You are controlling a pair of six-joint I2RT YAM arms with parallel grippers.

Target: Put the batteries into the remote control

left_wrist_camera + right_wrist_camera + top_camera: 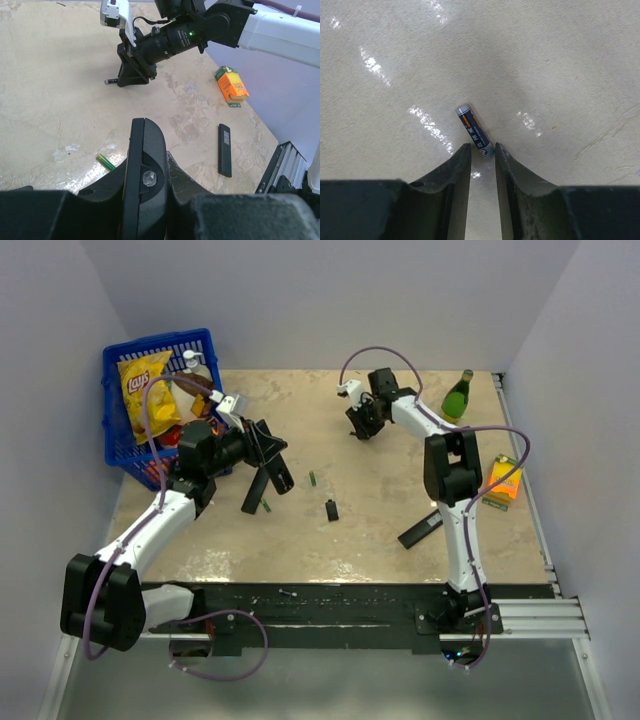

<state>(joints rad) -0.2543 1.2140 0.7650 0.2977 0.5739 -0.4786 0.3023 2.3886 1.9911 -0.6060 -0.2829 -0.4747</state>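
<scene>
My left gripper (270, 468) is shut on the long black remote control (255, 492), which hangs tilted well above the table. In the left wrist view the remote control (146, 150) stands edge-on between the fingers (176, 172). My right gripper (362, 428) is down at the table at the back. In the right wrist view its jaws (482, 147) stand narrowly apart around the lower end of a dark-grey battery (473, 130) lying flat. A green battery (312, 478) lies mid-table, and another battery (267, 506) lies by the remote's low end. A small black cover (331, 509) lies nearby.
A second black remote (420, 530) lies right of centre. An orange box (503, 480) and a green bottle (458, 395) are at the right edge. A blue basket (118, 445) with a chips bag (148, 390) stands at the back left.
</scene>
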